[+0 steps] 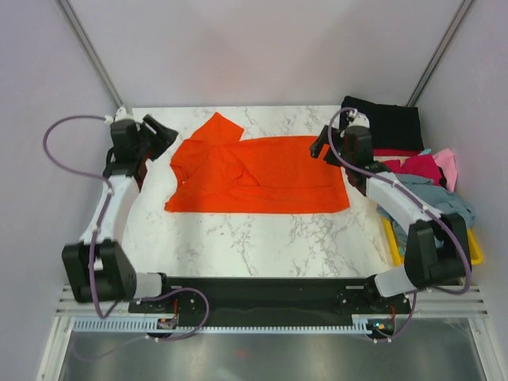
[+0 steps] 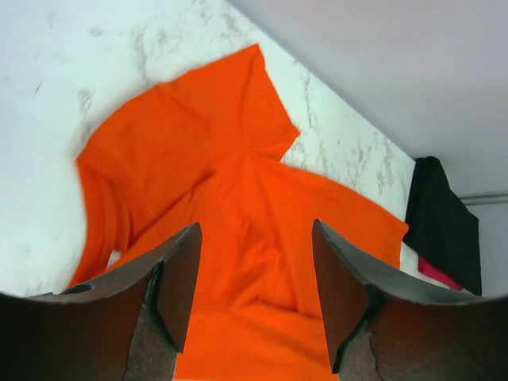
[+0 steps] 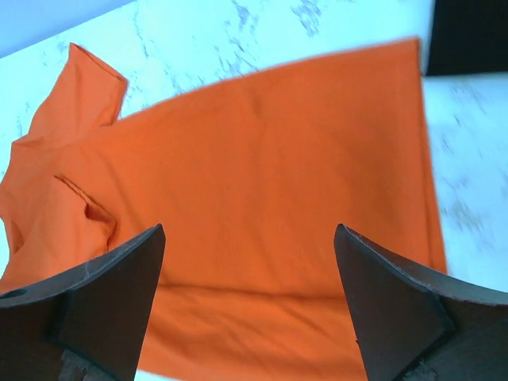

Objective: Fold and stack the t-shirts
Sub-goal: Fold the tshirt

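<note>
A bright orange t-shirt lies spread on the marble table, folded lengthwise, with one sleeve pointing to the far edge. My left gripper hovers at the shirt's left end; its wrist view shows open fingers above the orange cloth, nothing between them. My right gripper hangs over the shirt's far right corner, wide open above the orange cloth, not touching it. A black t-shirt lies flat at the far right. Pink, red and grey-blue shirts are heaped on the right.
A yellow plastic bin sits under the heap at the table's right edge, beside the right arm. The black shirt also shows beyond the orange one in the left wrist view. Purple walls close in the table on three sides.
</note>
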Robot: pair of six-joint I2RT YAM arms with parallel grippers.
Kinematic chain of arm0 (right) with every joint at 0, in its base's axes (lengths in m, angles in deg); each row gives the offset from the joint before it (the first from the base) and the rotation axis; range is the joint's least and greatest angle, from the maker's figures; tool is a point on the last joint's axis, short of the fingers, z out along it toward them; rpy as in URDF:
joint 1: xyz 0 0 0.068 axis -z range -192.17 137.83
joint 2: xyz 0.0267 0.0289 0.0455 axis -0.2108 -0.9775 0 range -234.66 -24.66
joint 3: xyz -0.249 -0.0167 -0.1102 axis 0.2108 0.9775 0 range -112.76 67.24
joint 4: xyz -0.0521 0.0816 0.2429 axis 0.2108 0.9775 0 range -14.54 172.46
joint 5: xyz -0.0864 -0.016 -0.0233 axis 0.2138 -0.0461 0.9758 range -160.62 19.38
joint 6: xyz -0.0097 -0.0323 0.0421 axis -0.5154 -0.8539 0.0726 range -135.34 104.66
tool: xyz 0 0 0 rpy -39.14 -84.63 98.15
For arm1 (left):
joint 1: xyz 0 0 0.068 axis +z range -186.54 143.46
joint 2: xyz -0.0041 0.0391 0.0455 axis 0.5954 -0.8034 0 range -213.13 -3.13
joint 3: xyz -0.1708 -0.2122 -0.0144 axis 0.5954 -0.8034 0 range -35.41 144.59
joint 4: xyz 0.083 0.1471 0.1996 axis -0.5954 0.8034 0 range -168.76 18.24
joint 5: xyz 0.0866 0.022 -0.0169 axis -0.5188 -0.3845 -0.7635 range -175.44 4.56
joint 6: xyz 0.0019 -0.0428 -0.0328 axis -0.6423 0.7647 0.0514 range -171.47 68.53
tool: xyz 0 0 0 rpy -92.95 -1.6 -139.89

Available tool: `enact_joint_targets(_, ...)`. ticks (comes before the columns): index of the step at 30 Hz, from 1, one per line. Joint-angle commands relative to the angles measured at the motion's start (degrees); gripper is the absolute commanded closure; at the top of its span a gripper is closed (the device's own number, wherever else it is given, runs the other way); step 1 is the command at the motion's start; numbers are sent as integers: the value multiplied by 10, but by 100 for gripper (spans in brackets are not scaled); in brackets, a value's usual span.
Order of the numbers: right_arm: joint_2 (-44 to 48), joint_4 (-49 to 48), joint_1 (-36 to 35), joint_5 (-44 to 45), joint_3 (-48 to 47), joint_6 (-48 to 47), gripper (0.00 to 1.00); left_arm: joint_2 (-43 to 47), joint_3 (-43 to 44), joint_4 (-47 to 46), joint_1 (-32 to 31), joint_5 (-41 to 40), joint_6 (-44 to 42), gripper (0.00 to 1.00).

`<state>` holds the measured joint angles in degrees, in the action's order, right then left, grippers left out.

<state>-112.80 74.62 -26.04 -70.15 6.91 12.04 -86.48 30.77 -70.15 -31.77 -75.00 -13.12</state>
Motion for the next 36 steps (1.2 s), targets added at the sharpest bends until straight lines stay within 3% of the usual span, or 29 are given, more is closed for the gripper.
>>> enact_joint_targets(1, 79, 90, 9, 49, 107, 62, 5, 97, -150, 60, 1, -50, 2, 34)
enact_joint_targets(7, 175, 136, 35, 56, 217, 99, 16, 175, -316, 27, 0, -10, 16, 31)
enact_joint_targets(10, 215, 137, 50, 72, 260, 109, 24, 203, -354, 19, 0, -15, 1, 30)
enact_joint_targets(12, 209, 122, 55, 65, 268, 108, 25, 207, -364, 15, 0, -19, -1, 30)
enact_joint_targets(19, 137, 82, 75, 31, 271, 108, 44, 175, -376, -6, 0, -43, 8, 29)
enact_joint_targets(24, 66, 66, 100, -3, 261, 102, 44, 159, -382, -23, 1, -79, 21, 30)
enact_joint_targets(26, 36, 59, 109, -34, 257, 99, 50, 147, -384, -31, 1, -84, 25, 30)
enact_joint_targets(27, 30, 52, 118, -43, 259, 98, 62, 144, -384, -34, 1, -93, 27, 30)
enact_joint_targets(30, 24, 32, 126, -61, 269, 98, 84, 130, -381, -45, 1, -103, 30, 30)
enact_joint_targets(33, 26, 27, 127, -65, 274, 98, 100, 116, -380, -50, 1, -119, 36, 31)
enact_joint_targets(36, 26, 23, 127, -66, 276, 99, 100, 109, -379, -56, 1, -131, 40, 31)
